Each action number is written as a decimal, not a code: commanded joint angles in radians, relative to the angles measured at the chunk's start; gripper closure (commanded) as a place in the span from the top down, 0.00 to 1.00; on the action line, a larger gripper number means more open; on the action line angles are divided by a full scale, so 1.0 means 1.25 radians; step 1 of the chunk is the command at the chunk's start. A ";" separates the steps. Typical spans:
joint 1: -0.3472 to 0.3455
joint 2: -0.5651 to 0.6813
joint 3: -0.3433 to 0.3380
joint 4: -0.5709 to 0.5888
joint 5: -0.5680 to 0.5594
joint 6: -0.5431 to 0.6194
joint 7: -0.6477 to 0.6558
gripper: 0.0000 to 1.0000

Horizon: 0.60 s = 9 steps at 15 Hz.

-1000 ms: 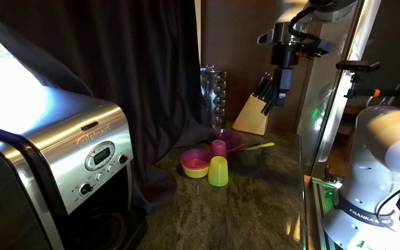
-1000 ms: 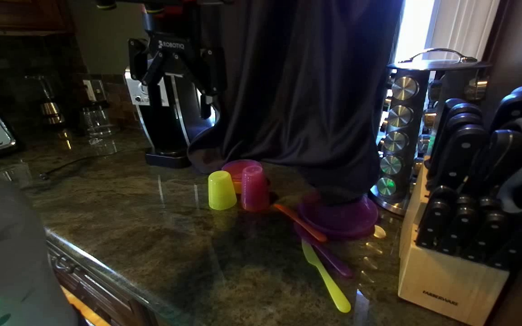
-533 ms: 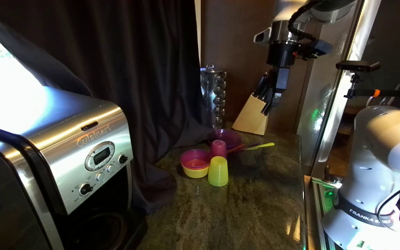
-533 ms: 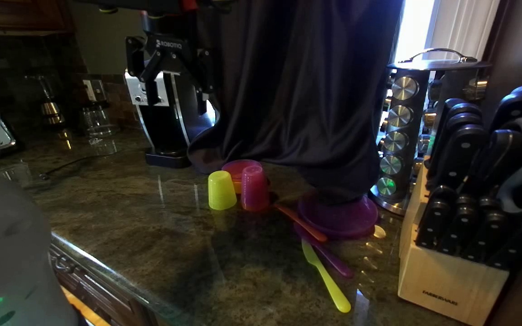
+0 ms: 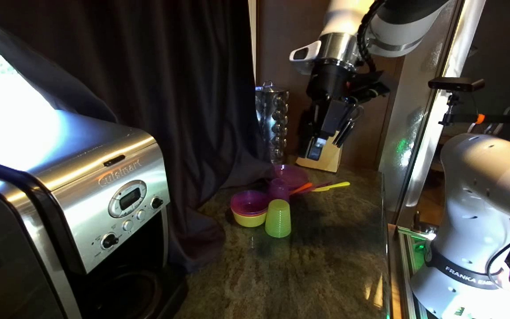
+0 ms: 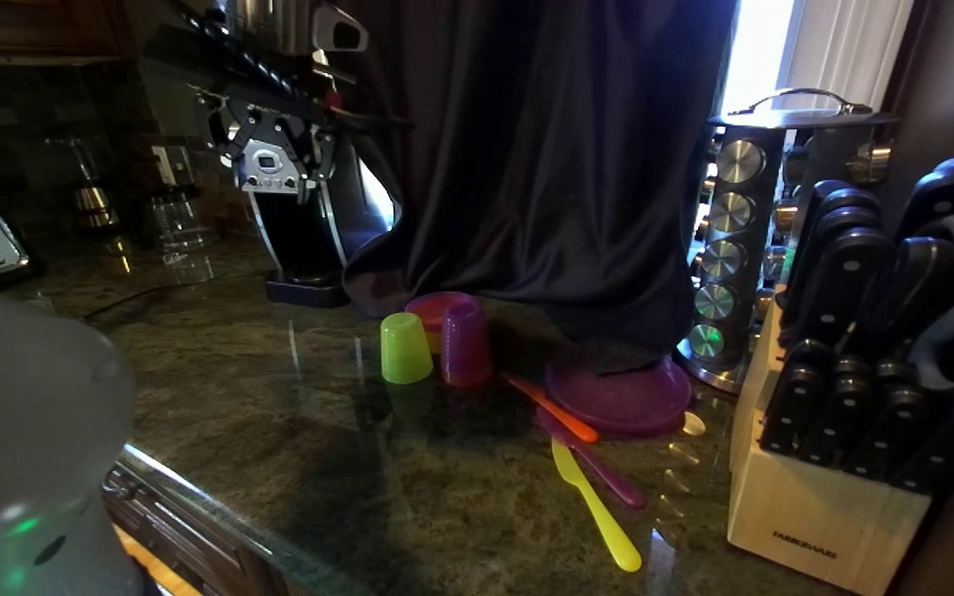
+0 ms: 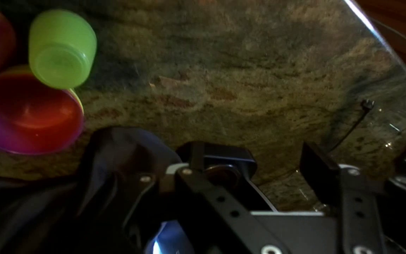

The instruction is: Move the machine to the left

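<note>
Stone-look countertop (image 5: 321,274), dark curtain (image 5: 184,110) behind. Cuisinart coffee maker (image 5: 109,204) stands upright at left in an exterior view. I have the gripper (image 5: 313,149) tilted in the air to its right, apart from it; fingers (image 7: 358,197) wide. Lime cup (image 5: 278,219) upside down beside stacked bowls (image 5: 249,220).

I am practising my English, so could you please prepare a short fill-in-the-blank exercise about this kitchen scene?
The machine bears the brand name ____.
The knife block bears the brand name ____.
The yellow-green cup stands upside ____.
The gripper is not shut but ____.

Missing words: Cuisinart; Farberware; down; open.
</note>
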 commanded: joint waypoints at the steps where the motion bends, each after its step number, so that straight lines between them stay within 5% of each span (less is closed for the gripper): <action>1: 0.071 0.089 -0.067 -0.021 0.134 0.181 -0.145 0.42; 6: 0.229 0.214 -0.189 0.020 0.420 0.291 -0.373 0.04; 9: 0.325 0.286 -0.282 0.071 0.610 0.293 -0.490 0.00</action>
